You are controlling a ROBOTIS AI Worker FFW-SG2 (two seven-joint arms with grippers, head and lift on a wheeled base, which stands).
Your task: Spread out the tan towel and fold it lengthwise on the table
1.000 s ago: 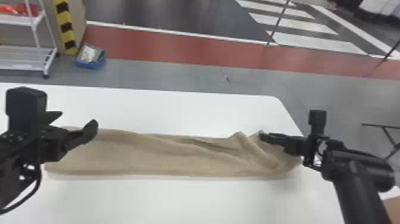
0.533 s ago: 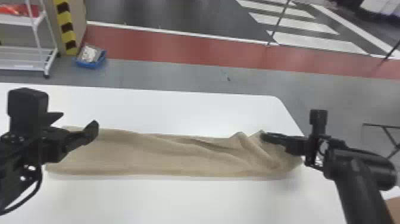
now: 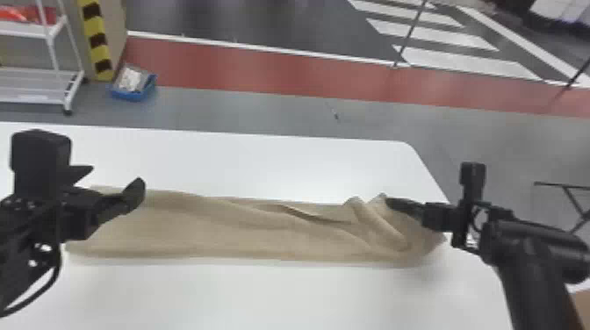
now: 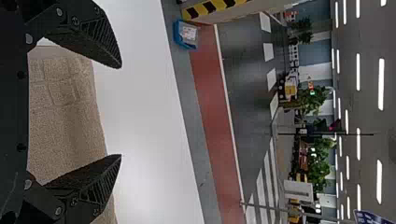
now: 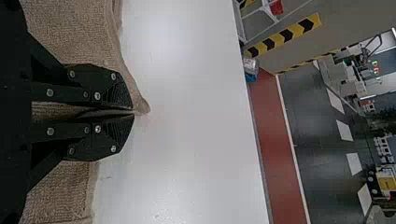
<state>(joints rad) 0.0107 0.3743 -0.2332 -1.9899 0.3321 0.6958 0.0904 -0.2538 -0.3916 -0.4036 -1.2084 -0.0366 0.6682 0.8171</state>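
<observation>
The tan towel [image 3: 210, 232] lies as a long strip across the table, smoother at its left part and bunched into ridges near the right end. Above its left end my left gripper [image 3: 116, 184] stands open; in the left wrist view the open left gripper [image 4: 120, 112] has the towel [image 4: 65, 116] beyond its parted fingers. At the bunched right end is my right gripper [image 3: 388, 202]. In the right wrist view the right gripper [image 5: 133, 112] is shut on the towel's edge, with a small tip of cloth [image 5: 142, 103] poking out past the fingertips.
The white table [image 3: 246, 162] reaches past the towel at front and back, its rounded back corner to the right. On the floor beyond stand a white shelf rack [image 3: 39, 83] and a blue bin [image 3: 134, 90].
</observation>
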